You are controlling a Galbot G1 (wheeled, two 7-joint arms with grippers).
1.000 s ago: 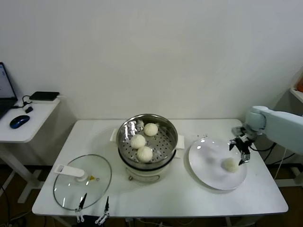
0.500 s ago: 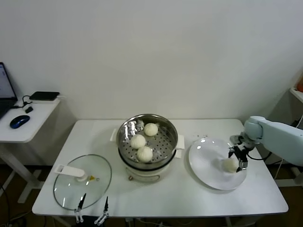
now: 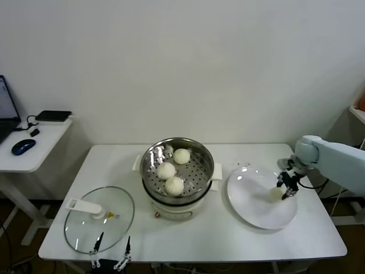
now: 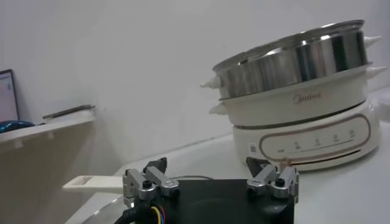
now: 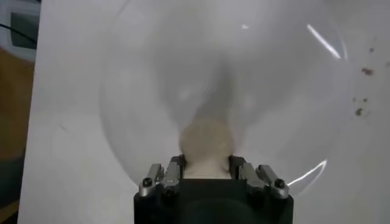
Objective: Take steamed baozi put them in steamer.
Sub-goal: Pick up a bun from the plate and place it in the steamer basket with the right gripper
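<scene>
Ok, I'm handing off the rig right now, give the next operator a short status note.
Right gripper: shut on the last baozi, over the white plate.
Left gripper: open, parked low at the table's front edge by the glass lid.
Done: three baozi in the steamer.
Left: carry the fourth over into the steamer and release it.

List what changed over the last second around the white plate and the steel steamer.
The right gripper came down over the last off-white dough bun on the flat white plate and closed on it. Unchanged: three buns in the round steel steamer, the glass lid, and the left gripper at the near table edge.
</scene>
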